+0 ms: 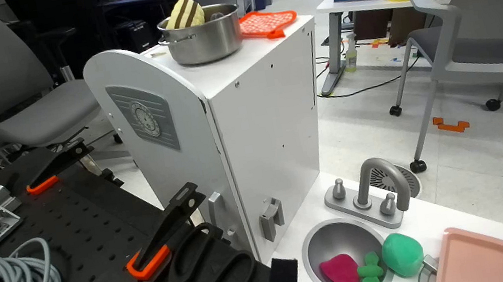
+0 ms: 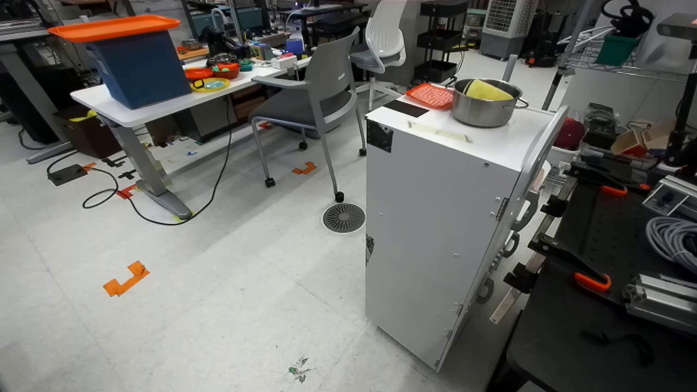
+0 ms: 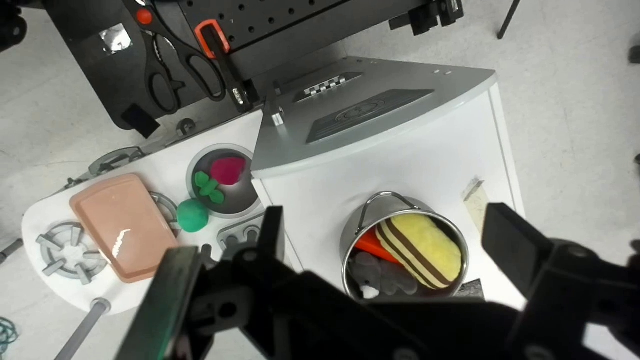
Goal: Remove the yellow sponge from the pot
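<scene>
In the wrist view, the gripper (image 3: 385,237) stood with jaws parted wide across the lower frame; between them in the picture, right of centre and clear of both, the yellow sponge (image 3: 422,251) lay tilted inside the pot (image 3: 385,207) on the white surface (image 3: 425,170).

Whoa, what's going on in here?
In the wrist view, the robot's hand is wide open, holding nothing, and the pot shows between its two sides. The yellow sponge is inside the pot with a grey thing and an orange thing. The pot stands on a white cabinet. Next, the hand will probably lift the sponge out.
</scene>
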Action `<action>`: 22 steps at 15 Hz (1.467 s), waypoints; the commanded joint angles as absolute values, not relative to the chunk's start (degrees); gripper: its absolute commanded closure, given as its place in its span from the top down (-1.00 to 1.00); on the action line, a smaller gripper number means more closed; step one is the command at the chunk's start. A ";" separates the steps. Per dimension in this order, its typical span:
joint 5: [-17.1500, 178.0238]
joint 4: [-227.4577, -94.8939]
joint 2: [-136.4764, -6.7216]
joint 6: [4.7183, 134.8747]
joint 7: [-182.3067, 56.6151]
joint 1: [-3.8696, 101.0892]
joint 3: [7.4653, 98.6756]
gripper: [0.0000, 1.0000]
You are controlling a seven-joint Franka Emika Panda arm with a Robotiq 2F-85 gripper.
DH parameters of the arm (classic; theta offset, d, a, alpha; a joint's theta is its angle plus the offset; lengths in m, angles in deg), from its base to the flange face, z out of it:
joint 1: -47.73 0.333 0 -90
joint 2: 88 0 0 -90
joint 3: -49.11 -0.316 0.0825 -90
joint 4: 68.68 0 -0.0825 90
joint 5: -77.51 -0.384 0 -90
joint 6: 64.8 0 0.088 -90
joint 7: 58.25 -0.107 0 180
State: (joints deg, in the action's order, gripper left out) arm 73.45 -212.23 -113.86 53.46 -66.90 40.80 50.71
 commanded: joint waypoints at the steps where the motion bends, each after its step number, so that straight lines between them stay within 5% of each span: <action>1: 75.80 -207.88 -109.92 52.35 -68.84 40.86 49.99 1.00; 22: 83.33 -197.59 -92.52 60.90 -65.13 45.82 49.43 1.00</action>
